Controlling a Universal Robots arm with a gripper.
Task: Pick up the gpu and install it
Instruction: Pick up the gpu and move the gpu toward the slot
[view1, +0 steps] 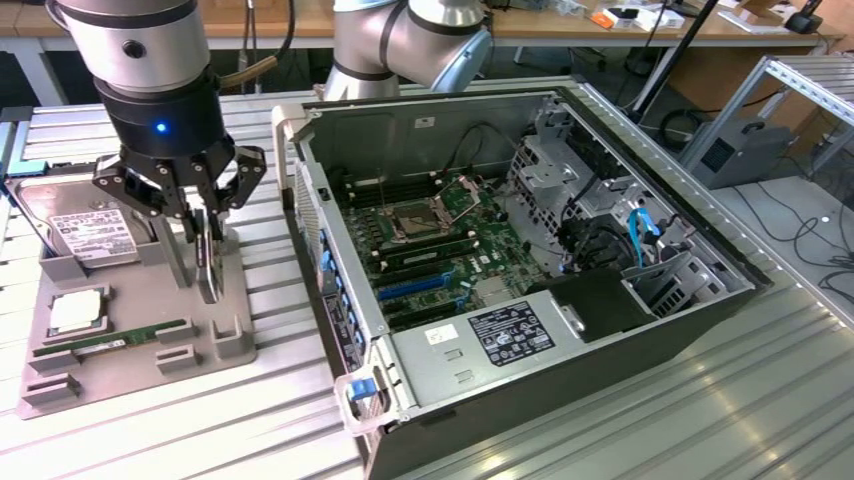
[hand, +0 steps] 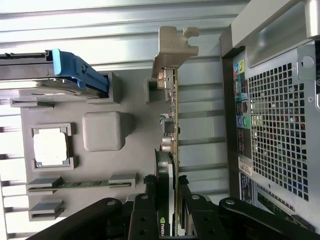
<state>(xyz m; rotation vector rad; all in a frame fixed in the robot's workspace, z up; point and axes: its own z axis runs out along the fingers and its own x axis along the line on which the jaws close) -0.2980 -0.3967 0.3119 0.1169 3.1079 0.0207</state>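
The gpu (hand: 173, 125) stands on edge over the grey holder tray (hand: 130, 165), seen edge-on, with its silver end bracket (hand: 175, 47) at the far end and its black fan cooler between the fingers. My gripper (hand: 169, 184) is shut on the card, one black finger (hand: 151, 197) pressed on each face. From the exterior view, the gripper (view1: 198, 255) hangs straight down over the tray (view1: 200, 345) with the gpu (view1: 210, 285) in it. Whether the card has left its slot in the tray I cannot tell.
On the tray sit a hard drive (view1: 91, 235), a square processor (view1: 78, 312) and a narrow memory stick (view1: 114, 343). The open computer case (view1: 694, 300) lies on the exterior view's right, its motherboard (view1: 441, 240) with blue slots (view1: 414, 290) exposed. Its perforated back wall (hand: 280, 130) stands close beside the gripper.
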